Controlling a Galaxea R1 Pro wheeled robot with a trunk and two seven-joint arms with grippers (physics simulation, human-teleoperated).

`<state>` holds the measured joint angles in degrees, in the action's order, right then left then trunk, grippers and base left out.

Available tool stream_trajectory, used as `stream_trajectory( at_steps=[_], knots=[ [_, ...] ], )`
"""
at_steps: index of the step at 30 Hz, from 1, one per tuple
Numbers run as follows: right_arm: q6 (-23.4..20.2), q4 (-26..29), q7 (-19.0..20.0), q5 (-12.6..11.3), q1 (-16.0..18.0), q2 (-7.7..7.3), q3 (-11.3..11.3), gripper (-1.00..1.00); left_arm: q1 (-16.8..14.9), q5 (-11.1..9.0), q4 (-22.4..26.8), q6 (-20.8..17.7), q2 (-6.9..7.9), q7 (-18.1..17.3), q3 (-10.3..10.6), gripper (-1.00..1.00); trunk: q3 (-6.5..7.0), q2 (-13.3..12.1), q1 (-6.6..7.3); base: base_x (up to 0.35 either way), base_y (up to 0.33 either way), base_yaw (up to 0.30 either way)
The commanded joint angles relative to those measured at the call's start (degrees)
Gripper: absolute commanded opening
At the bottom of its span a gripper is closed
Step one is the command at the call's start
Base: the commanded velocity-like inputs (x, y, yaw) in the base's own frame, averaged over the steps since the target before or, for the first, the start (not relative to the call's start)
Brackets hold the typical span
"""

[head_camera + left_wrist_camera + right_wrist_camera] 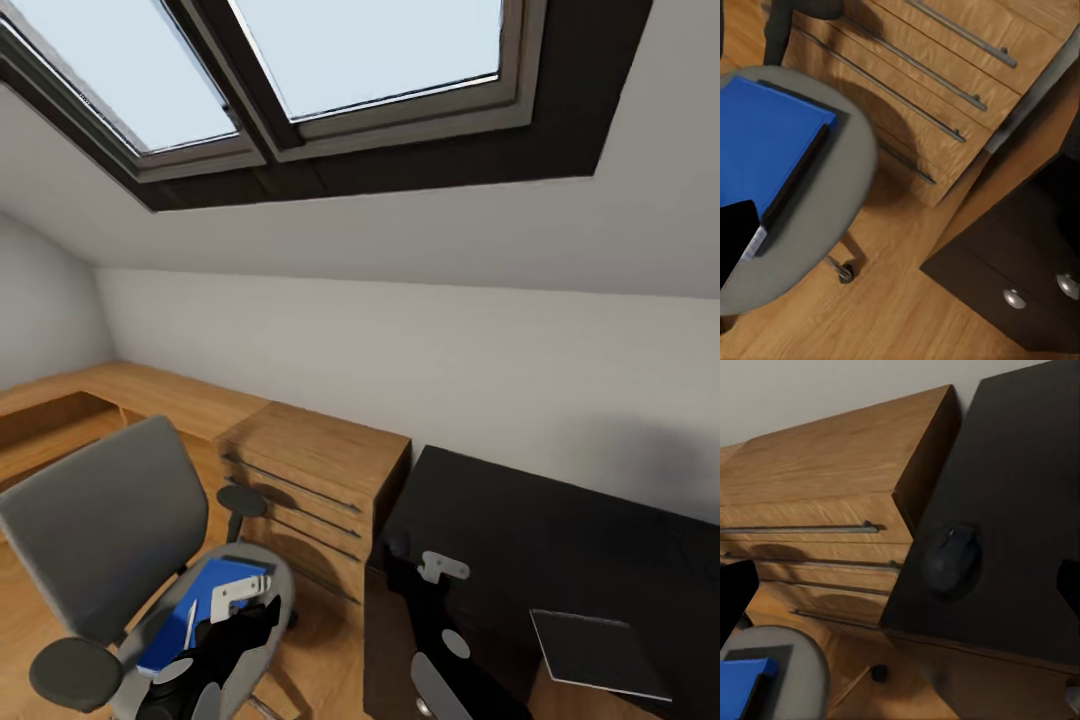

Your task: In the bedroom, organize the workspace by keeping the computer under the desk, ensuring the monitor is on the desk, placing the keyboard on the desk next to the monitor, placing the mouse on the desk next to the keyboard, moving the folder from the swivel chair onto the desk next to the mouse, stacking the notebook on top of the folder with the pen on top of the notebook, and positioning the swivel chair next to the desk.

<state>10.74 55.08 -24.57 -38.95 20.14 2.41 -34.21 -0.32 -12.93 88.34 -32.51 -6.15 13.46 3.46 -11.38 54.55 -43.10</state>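
Under skylights, folder [765, 142] is seen lying on swivel chair [100, 530], mouse [951, 559] on table [1020, 495]; no writing readable, pincer states can't be told.

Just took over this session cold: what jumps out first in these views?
The bright blue folder stands out at once, lying flat on the grey seat of the swivel chair, with the left gripper just above it. Beside the chair stands a wooden drawer unit, and right of that the glossy black desk, where the dark mouse sits near the edge. Overhead, a big skylight fills the sloped ceiling.
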Motion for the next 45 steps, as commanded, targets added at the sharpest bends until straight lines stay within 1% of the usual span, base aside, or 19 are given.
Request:
stream_trajectory(
  at_steps=[1,12,18,19,20,22,23,24,25,26,27,28,29,30,32,37,40,42,45],
  knots=[
    [0.43,0.04,-0.24,-0.6,0.07,-0.06,-0.2,1.0,-0.03,-0.6,0.07,-0.2,0.0,0.51,0.09,1.0,-0.1,0.05,-0.04,0.305,-0.047,0.205],
    [0.42,0.19,-0.05,-0.08,0.07,-0.05,-0.28,1.0,-0.03,-0.61,0.07,-0.25,0.0,0.51,0.15,1.0,-0.15,0.05,-0.04,0.314,-0.025,0.035],
    [0.41,0.19,-0.06,0.31,0.07,-0.16,-0.24,1.0,-0.03,-0.55,0.09,-0.2,-0.02,0.51,0.19,1.0,-0.15,0.05,-0.04,0.117,0.0,0.0],
    [-1.15,-0.16,-0.35,4.5,1.08,-0.15,0.2,1.0,-0.03,-0.52,0.46,-0.19,-0.07,0.51,0.31,1.0,-0.15,0.05,-0.04,0.004,0.0,0.0],
    [-1.73,-0.42,-0.41,5.06,1.68,-0.14,0.21,1.0,-0.03,-0.52,0.5,-0.19,-0.07,0.51,0.31,1.0,-0.15,0.05,-0.04,0.003,0.0,0.0],
    [-5.62,-2.93,-0.55,6.49,5.9,-0.14,0.3,1.0,0.0,-0.51,0.67,-0.18,-0.08,0.51,0.32,1.0,-0.15,0.05,-0.04,0.002,0.0,0.0],
    [-6.83,-4.05,-0.57,6.69,7.25,-0.13,0.37,1.0,0.01,-0.51,0.73,-0.18,-0.08,0.51,0.32,1.0,-0.15,0.05,-0.04,0.001,0.0,0.0],
    [-9.23,-7.09,-0.58,6.95,10.28,-0.13,0.61,1.0,0.03,-0.51,0.93,-0.15,-0.08,0.51,0.32,1.0,-0.15,0.05,-0.04,0.0,0.0,0.0],
    [-10.27,-9.0,-0.54,7.02,11.91,-0.1,0.79,1.0,0.03,-0.51,1.07,-0.14,-0.08,0.51,0.32,1.0,-0.15,0.05,-0.04,0.0,0.0,0.0],
    [-11.77,-13.48,-0.41,7.09,15.22,0.04,1.15,1.0,0.06,-0.51,1.36,-0.1,-0.09,0.51,0.35,1.0,-0.15,0.05,-0.04,0.0,0.0,0.0],
    [-12.71,-19.66,-0.24,7.09,19.15,0.36,1.42,1.0,0.43,-0.51,1.63,-0.02,-0.09,0.51,0.42,1.0,-0.15,0.05,-0.04,0.0,0.0,0.0],
    [-13.03,-22.81,-0.09,7.08,21.08,0.58,1.53,1.0,0.69,-0.51,1.76,0.02,-0.09,0.51,0.46,1.0,-0.15,0.05,-0.04,0.0,0.0,0.0],
    [-13.47,-27.81,0.5,7.07,24.2,0.95,1.68,1.0,1.09,-0.51,2.04,0.07,-0.09,0.51,0.6,1.0,-0.15,0.05,-0.04,0.0,0.0,0.0],
    [-13.78,-31.25,1.48,7.06,26.3,1.17,1.78,1.0,1.37,-0.51,2.33,0.14,-0.09,0.48,0.95,1.0,-0.15,0.05,-0.04,0.0,0.0,0.0],
    [-14.0,-33.6,2.81,7.06,27.65,1.3,1.86,1.0,1.59,-0.51,2.56,0.18,-0.09,0.46,1.41,1.0,-0.15,0.05,-0.04,0.0,0.0,0.0],
    [-14.85,-37.72,6.94,7.04,29.72,1.56,1.93,1.0,1.93,-0.57,3.73,0.24,-0.1,0.38,2.89,1.0,-0.15,0.05,-0.04,0.0,0.0,0.0],
    [-14.96,-39.07,7.32,6.95,29.91,1.89,1.81,1.0,1.97,-0.59,3.96,0.25,-0.15,0.41,3.28,1.0,-0.51,0.85,-0.48,0.0,0.0,0.0],
    [-15.0,-40.08,7.39,6.79,29.97,2.54,1.82,1.0,1.98,-0.59,4.04,0.25,-0.19,0.46,3.43,1.0,-0.87,1.65,-0.92,0.0,0.0,0.0],
    [-15.11,-40.98,7.32,5.43,29.93,3.43,1.8,1.0,1.98,-0.6,4.09,0.26,-0.19,0.49,3.53,1.0,-1.4,2.86,-1.58,0.0,0.0,0.0]
  ],
)
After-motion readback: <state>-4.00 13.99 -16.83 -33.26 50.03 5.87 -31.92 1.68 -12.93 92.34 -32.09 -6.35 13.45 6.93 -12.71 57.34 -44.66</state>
